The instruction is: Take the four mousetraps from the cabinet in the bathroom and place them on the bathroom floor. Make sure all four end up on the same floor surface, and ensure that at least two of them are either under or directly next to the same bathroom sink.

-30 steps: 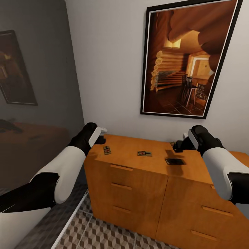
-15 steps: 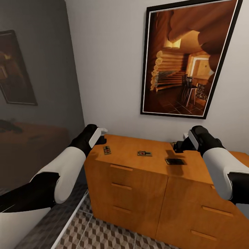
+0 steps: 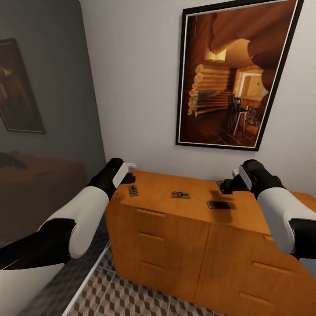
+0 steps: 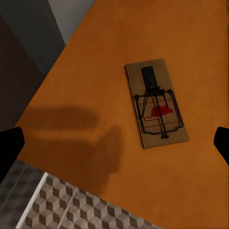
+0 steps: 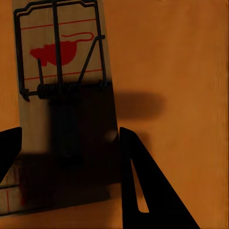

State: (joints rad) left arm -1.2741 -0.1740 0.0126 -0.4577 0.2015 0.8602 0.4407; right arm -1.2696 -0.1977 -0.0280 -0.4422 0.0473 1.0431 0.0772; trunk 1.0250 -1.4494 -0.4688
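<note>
The orange-brown cabinet (image 3: 175, 232) stands against the wall, with four mousetraps on its top: one at the left (image 3: 133, 190), one in the middle (image 3: 180, 194), one in shadow on the right (image 3: 218, 205) and one behind it, partly hidden by my right gripper. My left gripper (image 3: 127, 177) hovers open over the cabinet's left corner. In the left wrist view, the left mousetrap (image 4: 156, 103) lies flat between and ahead of the spread fingertips (image 4: 9, 148). My right gripper (image 3: 226, 185) hangs open above the mousetrap behind the shadowed one, and its fingers (image 5: 143, 181) flank the board's near end. The patterned bathroom floor (image 3: 131, 298) lies below.
A large framed picture (image 3: 228, 74) hangs on the white wall above the cabinet. At the left is a dark glass partition (image 3: 44, 131) with a white strip (image 3: 83, 285) at its foot. The cabinet's drawers (image 3: 151, 213) are closed.
The whole picture has shifted slightly to the left, so the camera has moved. The mousetraps keep their places on the cabinet, but both arms have moved slightly right over it with the camera.
</note>
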